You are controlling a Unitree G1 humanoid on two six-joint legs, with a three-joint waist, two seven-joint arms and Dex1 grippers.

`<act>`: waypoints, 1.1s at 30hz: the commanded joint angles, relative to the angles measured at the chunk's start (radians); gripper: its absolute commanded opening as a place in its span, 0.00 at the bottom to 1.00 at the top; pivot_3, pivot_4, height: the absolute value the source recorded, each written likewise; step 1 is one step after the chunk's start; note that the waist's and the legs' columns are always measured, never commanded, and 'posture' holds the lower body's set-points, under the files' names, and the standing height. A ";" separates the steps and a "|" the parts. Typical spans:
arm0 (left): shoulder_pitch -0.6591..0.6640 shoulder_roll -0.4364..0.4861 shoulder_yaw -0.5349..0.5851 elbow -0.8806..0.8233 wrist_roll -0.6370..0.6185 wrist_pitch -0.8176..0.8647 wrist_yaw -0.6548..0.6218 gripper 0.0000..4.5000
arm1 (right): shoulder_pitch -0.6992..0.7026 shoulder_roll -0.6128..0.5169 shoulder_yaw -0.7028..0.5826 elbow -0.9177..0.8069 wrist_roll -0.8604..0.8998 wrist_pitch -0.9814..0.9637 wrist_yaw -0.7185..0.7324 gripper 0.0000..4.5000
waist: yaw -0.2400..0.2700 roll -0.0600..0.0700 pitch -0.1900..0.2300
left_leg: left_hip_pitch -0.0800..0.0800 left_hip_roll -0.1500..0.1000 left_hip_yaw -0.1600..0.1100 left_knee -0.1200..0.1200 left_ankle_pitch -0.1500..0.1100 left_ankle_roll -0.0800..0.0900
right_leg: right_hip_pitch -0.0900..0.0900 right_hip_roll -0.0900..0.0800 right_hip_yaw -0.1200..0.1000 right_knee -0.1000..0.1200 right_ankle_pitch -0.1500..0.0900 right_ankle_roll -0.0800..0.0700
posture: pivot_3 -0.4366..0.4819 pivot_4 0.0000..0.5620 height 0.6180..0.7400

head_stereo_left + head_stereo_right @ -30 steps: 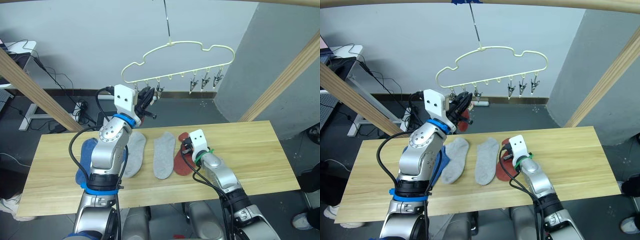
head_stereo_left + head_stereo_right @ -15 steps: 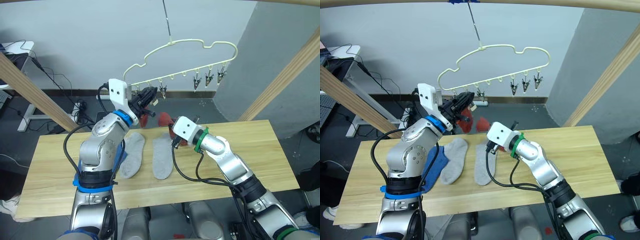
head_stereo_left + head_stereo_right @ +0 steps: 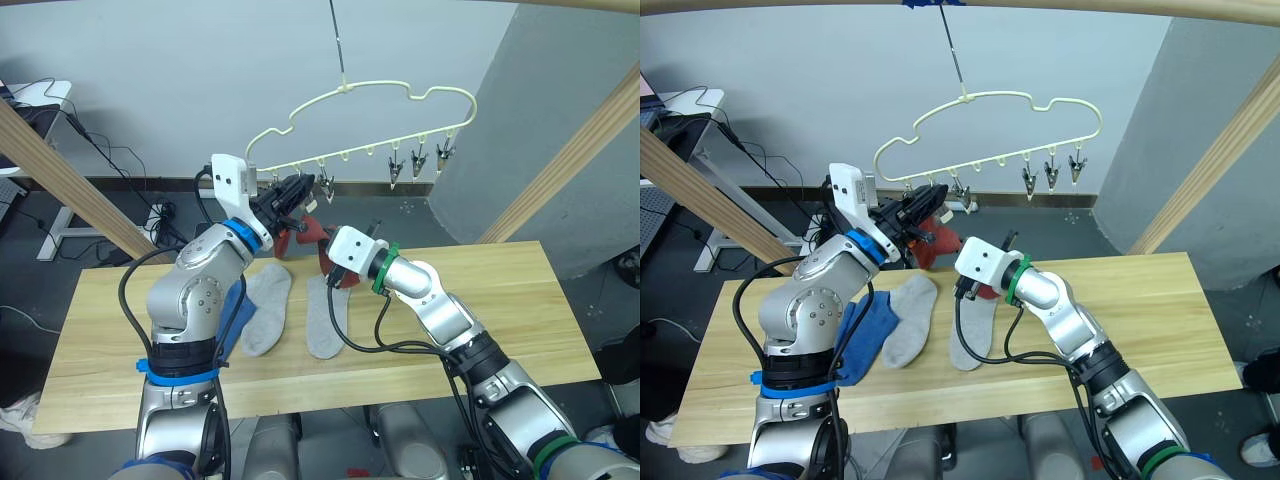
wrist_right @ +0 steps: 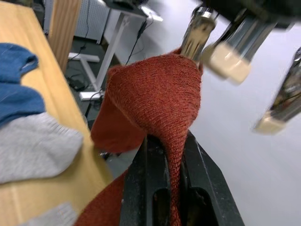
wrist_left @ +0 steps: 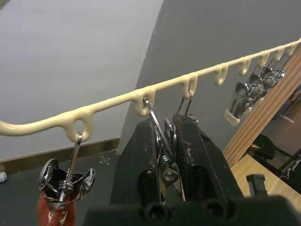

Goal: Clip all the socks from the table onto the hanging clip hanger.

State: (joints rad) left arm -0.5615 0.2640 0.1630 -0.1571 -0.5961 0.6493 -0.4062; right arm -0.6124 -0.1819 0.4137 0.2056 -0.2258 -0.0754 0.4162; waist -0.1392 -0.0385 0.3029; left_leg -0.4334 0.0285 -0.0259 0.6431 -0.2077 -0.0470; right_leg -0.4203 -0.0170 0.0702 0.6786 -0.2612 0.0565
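The pale yellow-green clip hanger (image 3: 400,95) hangs by its hook above the table (image 3: 500,310). My left gripper (image 3: 300,190) is shut on one of its metal clips (image 5: 164,162), near the hanger's left end. From the neighbouring clip hangs one rust red sock (image 5: 54,214). My right gripper (image 3: 327,258) is shut on a second rust red sock (image 4: 160,99), held up just below the left gripper's clip. Two light grey socks (image 3: 264,305) (image 3: 325,315) and blue sock fabric (image 3: 872,335) lie flat on the table under the arms.
Three free clips (image 3: 418,160) hang at the hanger's right end. Slanted wooden frame poles (image 3: 60,170) (image 3: 570,150) stand at both sides of the table. A desk leg and cables (image 3: 60,225) are on the floor behind at the left.
My right gripper has lifted the rust red sock off the table and carried it up and left to the left gripper's clip. The left gripper stays on the clip; the hanger has swayed slightly.
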 commanded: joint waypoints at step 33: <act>0.001 0.015 -0.004 -0.054 -0.032 -0.013 -0.020 0.05 | 0.005 0.073 -0.058 0.015 0.003 -0.058 -0.055 0.00 | -0.001 0.000 0.000 | 0.000 0.000 0.000 0.001 0.000 0.000 | 0.000 0.000 0.000 0.001 0.000 0.000 | 0.24 0.47 1.00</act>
State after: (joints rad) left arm -0.5514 0.2742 0.1621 -0.1592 -0.6130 0.6487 -0.4130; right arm -0.6101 -0.1129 0.3719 0.2626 -0.2337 -0.1032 0.3679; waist -0.1397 -0.0385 0.3028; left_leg -0.4333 0.0284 -0.0259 0.6436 -0.2077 -0.0470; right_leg -0.4204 -0.0173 0.0702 0.6796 -0.2611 0.0563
